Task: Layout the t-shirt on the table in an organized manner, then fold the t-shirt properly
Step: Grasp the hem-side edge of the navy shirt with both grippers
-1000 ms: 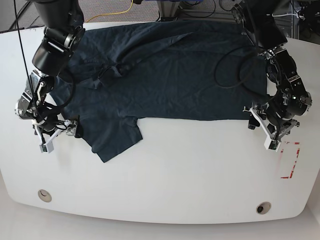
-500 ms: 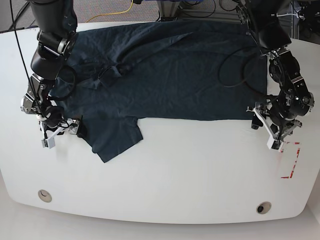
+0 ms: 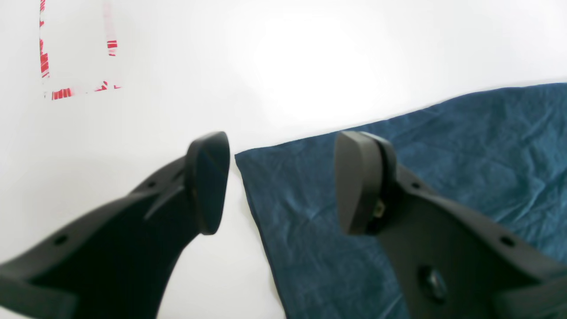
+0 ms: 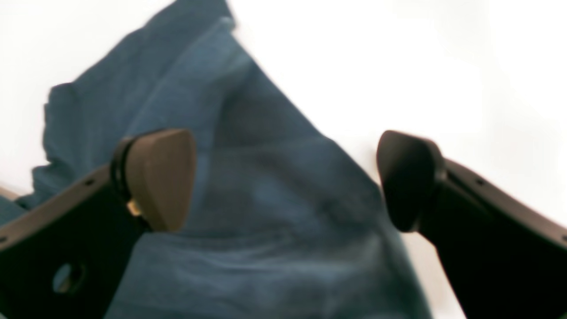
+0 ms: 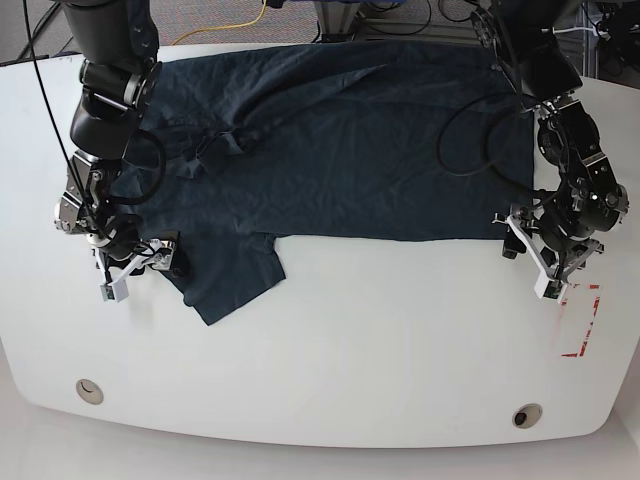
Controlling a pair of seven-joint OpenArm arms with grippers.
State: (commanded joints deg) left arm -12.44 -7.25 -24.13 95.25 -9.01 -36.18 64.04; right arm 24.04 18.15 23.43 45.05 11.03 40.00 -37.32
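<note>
I saw both grippers wide and empty: left gripper [image 3: 279,181] over the t-shirt [image 5: 340,140] corner, right gripper [image 4: 283,177] astride its sleeve.

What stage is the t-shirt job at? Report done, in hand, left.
Done: the t-shirt lies mostly spread on the table, though wrinkled, with one sleeve skewed. In hand: nothing gripped; the open left gripper straddles the hem corner, and the open right gripper straddles the sleeve. Left: smoothing and all folding.
</note>
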